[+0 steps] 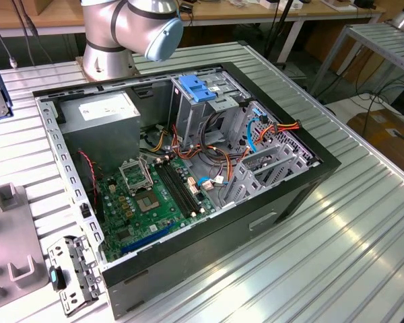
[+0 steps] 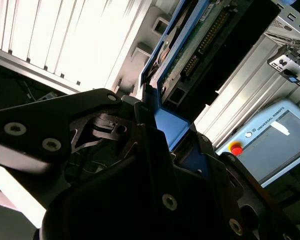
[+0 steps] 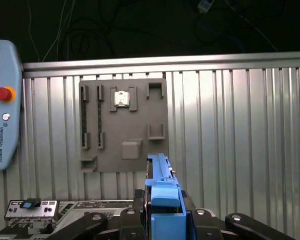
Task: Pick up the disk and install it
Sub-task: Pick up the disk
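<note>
The end effector (image 3: 163,212) pinches the blue-railed disk (image 3: 161,187) edge-on over the counter (image 3: 240,130), near a grey fixture plate (image 3: 122,127).

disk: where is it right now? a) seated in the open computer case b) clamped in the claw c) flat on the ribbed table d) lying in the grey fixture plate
b: in the first wrist view the disk stands edge-on with its blue frame pinched in the claw.

the arm (image 1: 131,27) shows grey joints, one capped in pale blue. in the first wrist view the black gripper (image 3: 162,212) clamps the disk (image 3: 162,187) edge-on between its jaws, the disk reaching beyond them.
</note>
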`<state>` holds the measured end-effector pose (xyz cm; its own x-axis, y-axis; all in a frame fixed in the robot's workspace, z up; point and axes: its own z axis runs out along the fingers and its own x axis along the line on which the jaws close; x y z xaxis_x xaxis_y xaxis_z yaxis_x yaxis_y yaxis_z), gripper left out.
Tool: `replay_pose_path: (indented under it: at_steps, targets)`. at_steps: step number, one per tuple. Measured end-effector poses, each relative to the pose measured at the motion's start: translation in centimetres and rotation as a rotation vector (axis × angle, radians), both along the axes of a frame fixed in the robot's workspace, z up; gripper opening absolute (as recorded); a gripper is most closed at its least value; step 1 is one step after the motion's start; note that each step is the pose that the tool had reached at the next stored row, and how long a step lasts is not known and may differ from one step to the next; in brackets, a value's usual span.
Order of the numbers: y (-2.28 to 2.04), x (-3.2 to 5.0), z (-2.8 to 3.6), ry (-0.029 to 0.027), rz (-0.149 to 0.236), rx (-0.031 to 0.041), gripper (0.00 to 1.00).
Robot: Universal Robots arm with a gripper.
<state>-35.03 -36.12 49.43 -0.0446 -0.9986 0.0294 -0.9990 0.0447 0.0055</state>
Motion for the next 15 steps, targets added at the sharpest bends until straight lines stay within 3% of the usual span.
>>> replay_pose_path:
  at_steps: [10,15]
  targets:
    - [-0.29,0.07,0.0,-0.0001,0.0,0.0001,0.37]
    - [-0.3,1.25,0.0,-0.0001,0.0,0.0,0.37]
